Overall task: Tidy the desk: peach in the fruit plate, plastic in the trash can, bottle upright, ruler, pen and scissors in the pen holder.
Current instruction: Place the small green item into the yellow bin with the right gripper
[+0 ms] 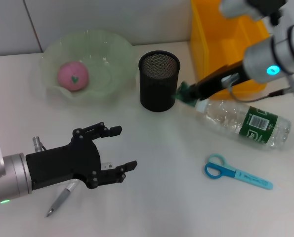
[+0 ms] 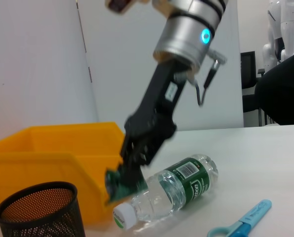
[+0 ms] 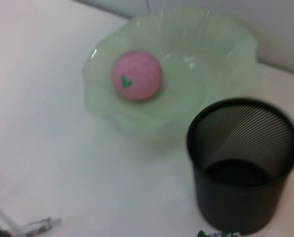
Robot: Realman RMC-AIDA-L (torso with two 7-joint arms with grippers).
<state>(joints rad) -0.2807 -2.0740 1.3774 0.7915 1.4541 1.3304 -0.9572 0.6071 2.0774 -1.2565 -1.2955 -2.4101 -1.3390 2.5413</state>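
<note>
**Bottle lying down by the gripper**

The right gripper (image 1: 186, 94) pinches a small green piece. Just under its tip, the clear plastic bottle with green label (image 1: 245, 123) lies flat, white cap toward the black mesh pen holder (image 1: 158, 81). The left gripper (image 1: 123, 148) hangs open and empty.

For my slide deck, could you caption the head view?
Right end effector holds a green item beside the pen holder; bottle lies flat.

— Where is the peach (image 1: 73, 75) sitting?
— In the pale green fruit plate (image 1: 114, 54), at ten o'clock. The black mesh pen holder (image 1: 158, 81) is standing upright near twelve.
— And the bottle (image 1: 243, 121)?
— Lying on its side at three, white cap toward the holder. The blue scissors (image 1: 237, 173) are lying at four, the pen (image 1: 60, 199) at seven.
</note>
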